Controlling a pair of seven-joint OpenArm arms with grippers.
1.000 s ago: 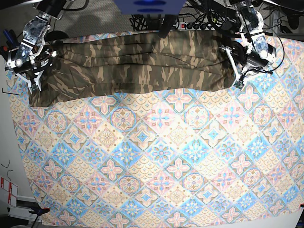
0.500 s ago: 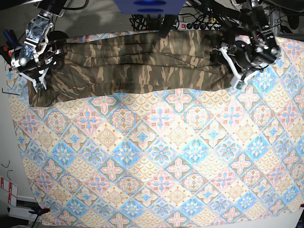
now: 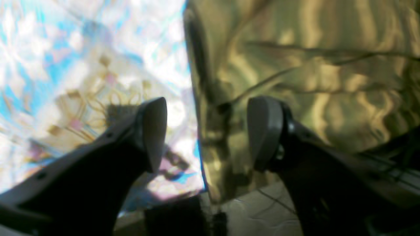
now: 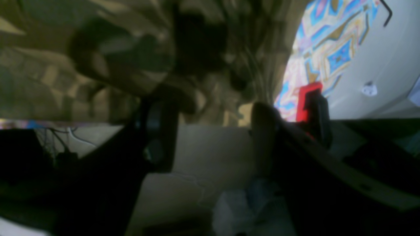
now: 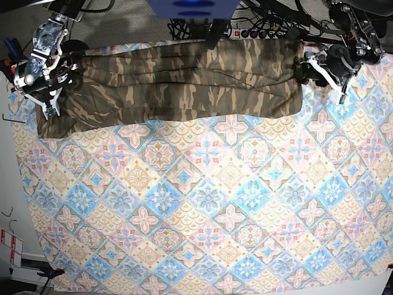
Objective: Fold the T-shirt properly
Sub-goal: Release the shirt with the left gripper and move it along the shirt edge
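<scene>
Base view: T-shirt (image 5: 184, 86) lies banded across the far table (image 5: 202, 203); left end effector (image 3: 206, 134) gapes empty, right end effector (image 5: 43, 80) spread over cloth, which may snag and bunch.

A patterned cloth (image 5: 209, 203) of blue, pink and tan tiles covers the surface; dark cables (image 5: 258, 27), perhaps a power strip, lie beyond its far edge.
</scene>
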